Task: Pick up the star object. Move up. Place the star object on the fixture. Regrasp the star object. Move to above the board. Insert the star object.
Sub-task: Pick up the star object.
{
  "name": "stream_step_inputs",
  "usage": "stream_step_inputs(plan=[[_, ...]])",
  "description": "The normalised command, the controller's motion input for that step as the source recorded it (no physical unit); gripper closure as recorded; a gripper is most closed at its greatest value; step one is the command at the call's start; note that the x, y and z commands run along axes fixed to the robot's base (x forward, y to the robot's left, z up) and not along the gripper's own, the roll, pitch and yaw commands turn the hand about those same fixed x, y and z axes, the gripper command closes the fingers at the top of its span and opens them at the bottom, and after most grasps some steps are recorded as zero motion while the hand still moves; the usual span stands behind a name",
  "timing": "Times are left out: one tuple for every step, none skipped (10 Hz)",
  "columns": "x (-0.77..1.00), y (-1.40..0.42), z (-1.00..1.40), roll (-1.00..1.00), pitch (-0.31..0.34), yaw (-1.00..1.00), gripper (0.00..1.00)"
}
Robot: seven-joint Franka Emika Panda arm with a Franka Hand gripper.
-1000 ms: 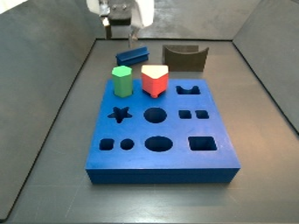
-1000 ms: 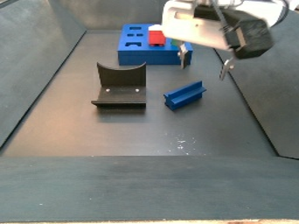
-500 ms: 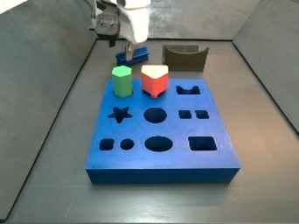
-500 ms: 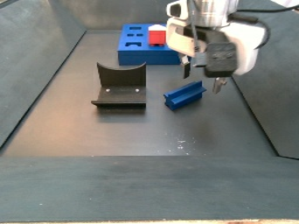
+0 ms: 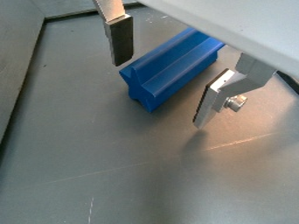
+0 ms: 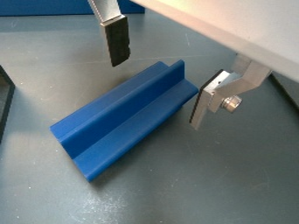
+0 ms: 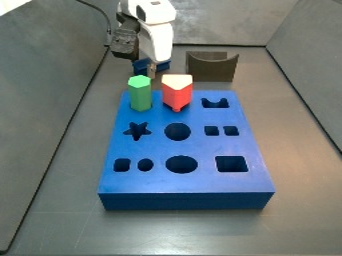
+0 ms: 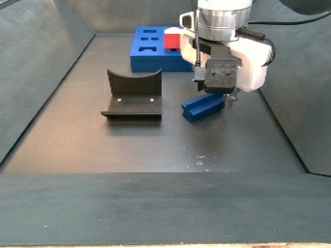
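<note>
We see the star object (image 6: 126,115) lying flat on the floor between the fingers (image 6: 115,38) of the gripper (image 6: 162,74), whose jaws stand apart and touch nothing. In both wrist views its long axis crosses the line between the pads, so closing should clamp its sides. In a side view it sits at centre right (image 8: 203,105), beside the fixture (image 8: 134,95).

Open pincer (image 6: 158,72) astride star object (image 6: 126,114)
</note>
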Motion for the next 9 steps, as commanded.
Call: stream_step_inputs(plan=[[-0.05,0.03,0.0,-0.5,0.0,-0.04,0.0],[-0.07,0.01,0.0,-0.5,0.0,-0.03,0.0],[-0.03,0.07,0.0,-0.5,0.0,0.0,0.0],[-0.01,0.25,-0.18,-0.5,0.0,0.0,0.0],[0.0,0.36,-0.32,-0.45,0.0,0.0,0.0],[0.0,0.4,-0.37,-0.43,0.0,0.0,0.0],[0.0,0.36,-0.38,-0.41,0.0,0.0,0.0],[0.12,0.24,-0.44,-0.37,0.0,0.0,0.0],[0.22,0.04,-0.5,-0.32,0.003,-0.02,0.0]])
